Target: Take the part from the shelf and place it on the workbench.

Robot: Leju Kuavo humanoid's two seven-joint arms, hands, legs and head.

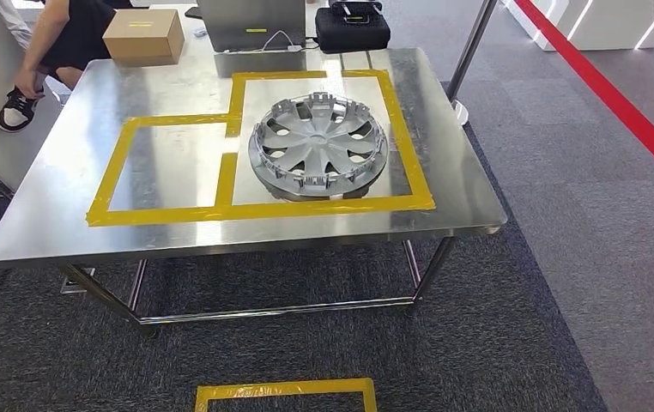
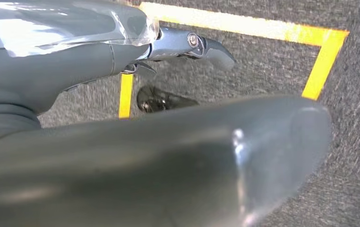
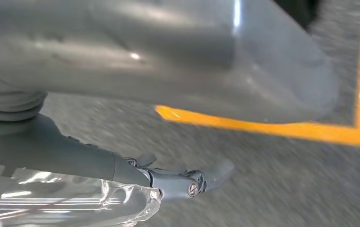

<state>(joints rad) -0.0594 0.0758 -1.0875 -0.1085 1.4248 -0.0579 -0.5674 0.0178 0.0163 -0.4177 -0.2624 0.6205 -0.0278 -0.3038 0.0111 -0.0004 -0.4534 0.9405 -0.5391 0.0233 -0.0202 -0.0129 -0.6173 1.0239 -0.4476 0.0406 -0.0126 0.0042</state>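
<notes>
The steel workbench (image 1: 66,189) carries yellow tape outlines (image 1: 109,184). The silver wheel cover (image 1: 317,146) lies flat inside the right outline, nearer the bench's right edge than its left. A cardboard box (image 1: 143,36) sits beyond the far left corner. The left hand (image 2: 121,52) and right hand (image 3: 121,175) hang above the carpet, fingers extended and holding nothing.

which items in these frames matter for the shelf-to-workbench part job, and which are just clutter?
Job:
- hubcap part, lying in the right yellow-taped square
- workbench
- left hand, holding nothing
- right hand, holding nothing

Clutter:
- cardboard box
- black bag
- power strip
- seated person
</notes>
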